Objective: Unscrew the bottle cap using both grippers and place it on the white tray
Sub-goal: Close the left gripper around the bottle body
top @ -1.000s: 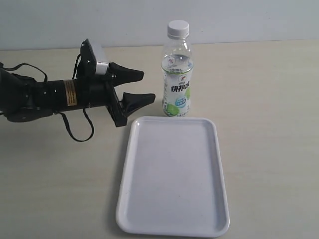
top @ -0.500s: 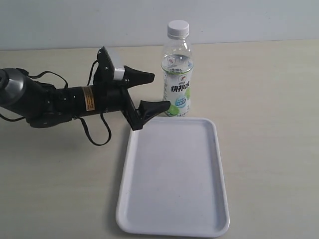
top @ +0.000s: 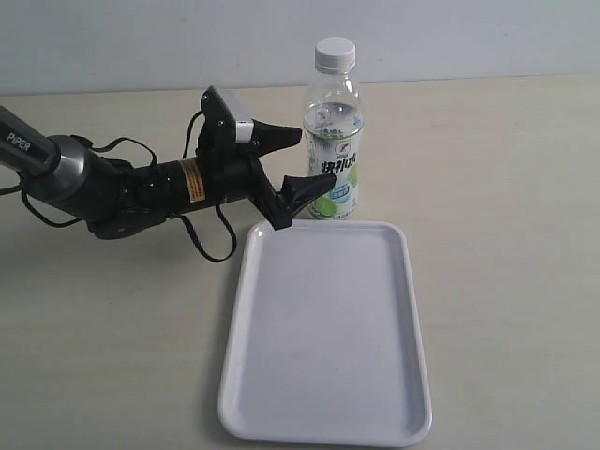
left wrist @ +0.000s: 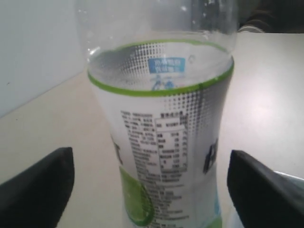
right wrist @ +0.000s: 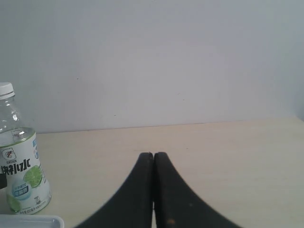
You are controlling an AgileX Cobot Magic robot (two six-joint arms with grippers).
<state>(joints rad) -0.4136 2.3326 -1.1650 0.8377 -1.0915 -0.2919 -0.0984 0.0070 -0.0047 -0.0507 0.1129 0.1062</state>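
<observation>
Left hand (top: pixel 315 157) open, fingers (left wrist: pixel 40 190) either side of the upright bottle (top: pixel 339 161), not touching; bottle cap (top: pixel 335 53) on its neck. Bottle stands on the bench (top: pixel 497 187) just behind the white tray (top: pixel 326 319). Right hand (right wrist: pixel 153 157) closed, empty

cap (top: pixel 336 53) on bottle (top: pixel 333 150), bottle behind tray (top: pixel 328 319)

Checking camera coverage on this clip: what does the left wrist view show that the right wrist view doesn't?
Left wrist only: the open left gripper and, close up, the small print on the bottle. Right wrist only: the shut right gripper and the bottle cap. Both: the bottle standing on the table.
</observation>
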